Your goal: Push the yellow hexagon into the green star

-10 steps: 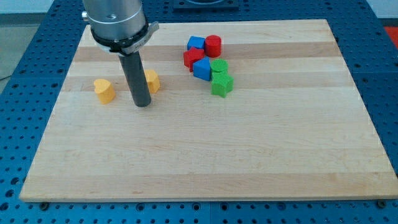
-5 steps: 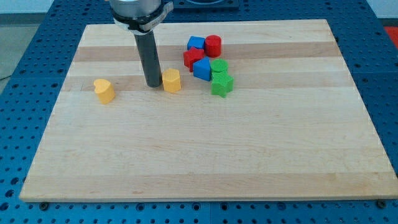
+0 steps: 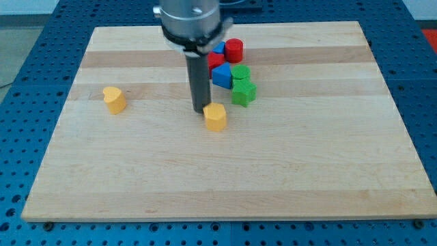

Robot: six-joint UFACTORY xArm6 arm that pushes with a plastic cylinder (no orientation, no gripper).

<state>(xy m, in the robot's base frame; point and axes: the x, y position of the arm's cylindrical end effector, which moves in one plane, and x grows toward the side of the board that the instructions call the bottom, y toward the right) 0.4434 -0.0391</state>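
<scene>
The yellow hexagon sits on the wooden board just below the view's middle. My tip stands right against its upper left side. The green star lies up and to the right of the hexagon, a short gap away, at the lower edge of a cluster of blocks. The rod rises from the tip and hides part of that cluster.
A second yellow block sits at the view's left. The cluster holds a green cylinder, a blue block, a red block, a red cylinder and another blue block. The wooden board lies on a blue perforated table.
My tip has moved right and down, pushing the yellow hexagon along with it, from left of the cluster to below and left of the green star.
</scene>
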